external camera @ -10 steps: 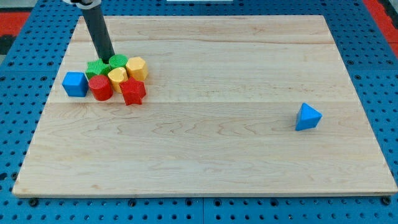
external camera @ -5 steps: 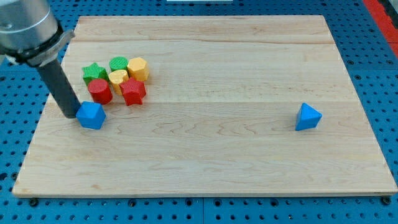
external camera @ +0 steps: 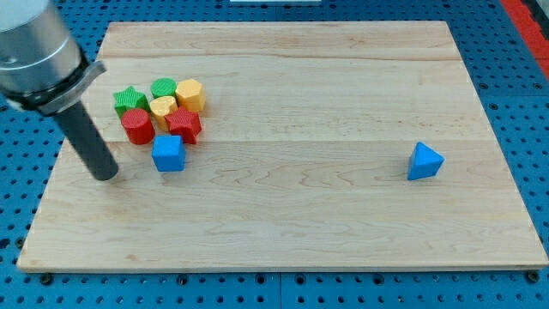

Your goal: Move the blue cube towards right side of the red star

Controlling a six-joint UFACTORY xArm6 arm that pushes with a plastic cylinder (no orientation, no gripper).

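Note:
The blue cube lies on the wooden board, just below the red star and close to it. My tip rests on the board to the left of the blue cube and slightly lower, with a gap between them. The red star sits at the lower right of a tight cluster of blocks near the view's upper left.
The cluster also holds a red cylinder, a green star, a green cylinder, a small yellow block and a yellow hexagonal block. A blue triangular block lies alone at the view's right.
The blue cube has slid right from the cluster's left side to below the red star. My tip moved around the cluster's left side, pushed the cube, and now stands back from it.

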